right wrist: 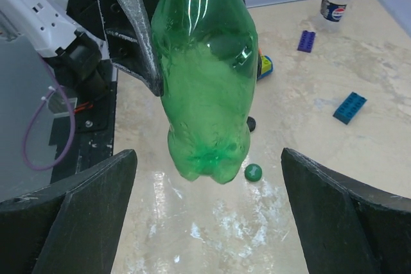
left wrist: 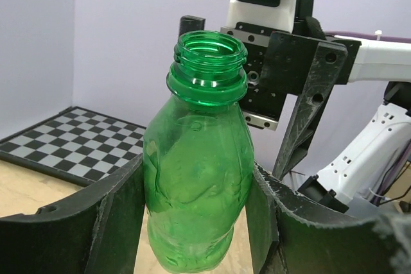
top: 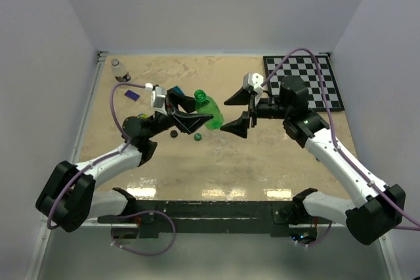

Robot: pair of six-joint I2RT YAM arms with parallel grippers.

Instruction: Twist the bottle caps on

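Observation:
My left gripper [top: 202, 118] is shut on the green bottle [top: 210, 113] and holds it off the table, neck open with no cap on it. In the left wrist view the bottle [left wrist: 199, 178] sits between both fingers [left wrist: 119, 216]. My right gripper [top: 235, 115] is open and empty, facing the bottle from the right; its view shows the bottle [right wrist: 205, 75] just ahead of the jaws [right wrist: 209, 222]. The green cap [top: 197, 138] [right wrist: 253, 172] and the black cap [top: 174, 134] [right wrist: 251, 123] lie on the table below the bottle. The clear bottle [top: 118, 70] [right wrist: 336, 1] stands at the far left corner.
A checkerboard mat [top: 305, 83] lies at the back right. A purple brick [top: 132, 95] [right wrist: 306, 40] and a blue brick [right wrist: 350, 107] lie on the table left of the bottle. A small multicoloured object [right wrist: 264, 65] sits left of it too.

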